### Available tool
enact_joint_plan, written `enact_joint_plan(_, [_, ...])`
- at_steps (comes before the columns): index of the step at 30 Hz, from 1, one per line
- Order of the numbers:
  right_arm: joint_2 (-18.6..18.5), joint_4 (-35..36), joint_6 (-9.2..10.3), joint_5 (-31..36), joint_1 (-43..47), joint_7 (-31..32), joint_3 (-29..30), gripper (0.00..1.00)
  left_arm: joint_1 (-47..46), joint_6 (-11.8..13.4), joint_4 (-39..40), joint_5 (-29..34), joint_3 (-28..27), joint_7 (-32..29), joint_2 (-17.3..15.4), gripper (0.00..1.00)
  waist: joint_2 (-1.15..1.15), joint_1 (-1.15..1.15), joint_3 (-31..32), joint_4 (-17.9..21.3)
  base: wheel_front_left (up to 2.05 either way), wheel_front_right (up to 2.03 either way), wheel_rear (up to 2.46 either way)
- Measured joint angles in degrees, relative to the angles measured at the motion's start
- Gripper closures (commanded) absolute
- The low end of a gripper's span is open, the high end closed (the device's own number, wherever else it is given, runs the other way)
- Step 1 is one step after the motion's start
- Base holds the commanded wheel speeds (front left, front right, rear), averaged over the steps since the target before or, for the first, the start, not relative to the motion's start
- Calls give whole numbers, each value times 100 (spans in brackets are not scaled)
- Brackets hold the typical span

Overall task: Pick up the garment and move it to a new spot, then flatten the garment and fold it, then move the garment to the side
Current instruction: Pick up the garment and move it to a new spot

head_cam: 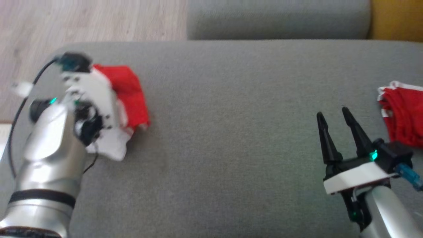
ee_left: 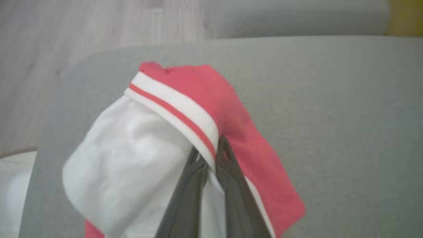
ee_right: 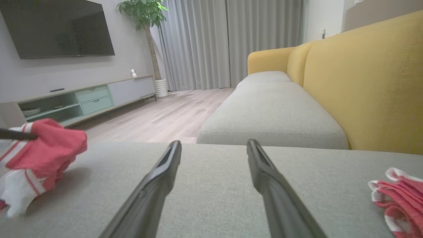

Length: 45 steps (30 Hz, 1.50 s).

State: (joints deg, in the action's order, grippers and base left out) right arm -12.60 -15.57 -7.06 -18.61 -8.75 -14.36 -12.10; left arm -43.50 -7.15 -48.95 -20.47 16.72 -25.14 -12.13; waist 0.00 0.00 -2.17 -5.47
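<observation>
Your left claw (ee_left: 210, 148) pinches the ribbed white band, with its thin red stripe, of the red-and-white garment (ee_left: 132, 165), bunched on the grey woven sofa cushion (head_cam: 231, 132). Smooth white cloth bulges left of the fingers, red drapes right, and the band slants up-left from the tips; in the head view your blurred wrist hides much of it. Your right claw (head_cam: 332, 112) stands spread over the cushion, a second folded red garment (head_cam: 404, 115) near its right, cut off by the edge.

Silver forearms (head_cam: 49, 145), black band (head_cam: 41, 197); white wrist housing (head_cam: 357, 177); green LED (head_cam: 373, 155); black cable (head_cam: 21, 105); right pincer (head_cam: 332, 111): dark tapered fingers (head_cam: 325, 138).
</observation>
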Motion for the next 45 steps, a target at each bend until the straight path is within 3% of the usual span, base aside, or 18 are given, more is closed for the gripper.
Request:
enact_joint_plan(9, [93,-33,0,90,129,0,82,0,-15,0,1948,-1007,1038,-157,8,100,0,0,261,504,0,0,0])
enact_joint_plan(14, [92,-33,0,97,129,0,98,0,124,-35,2802,-1370,1292,-191,167,100,0,0,294,937,0,0,0])
enact_joint_plan(19, [88,-34,0,94,129,0,101,0,566,-33,2881,-1517,1440,55,465,100,0,0,267,1350,0,0,0])
enact_joint_plan(23, [89,-35,0,48,124,0,10,0,952,-32,2357,-1664,1668,573,787,100,0,0,210,1618,0,0,0])
enact_joint_plan(24, [89,-43,0,42,124,0,-19,0,1037,-32,2190,-1723,1736,813,870,78,0,0,189,1668,0,0,0])
enact_joint_plan(25, [91,-58,0,40,121,0,-41,0,1095,-33,2012,-1788,1833,1006,916,23,0,0,169,1712,0,0,0])
enact_joint_plan(26, [92,-70,0,35,121,0,-59,0,1132,-33,1814,-1873,1923,1182,959,0,0,0,149,1753,0,0,0])
enact_joint_plan(33, [85,-96,0,-48,111,0,-45,0,920,-33,1315,-2242,2536,2291,999,0,0,0,65,1776,0,0,0])
enact_joint_plan(38, [85,-67,0,-47,119,0,115,0,667,-32,1400,-2120,2496,2982,826,0,0,0,65,1582,0,0,0])
enact_joint_plan(41, [85,-35,0,-47,127,0,148,0,700,155,1604,-1934,2396,3318,502,0,0,0,76,1437,0,0,0])
enact_joint_plan(45, [85,48,0,-30,130,0,157,0,935,621,2067,-1707,2139,3674,60,0,0,0,101,1247,0,0,0])
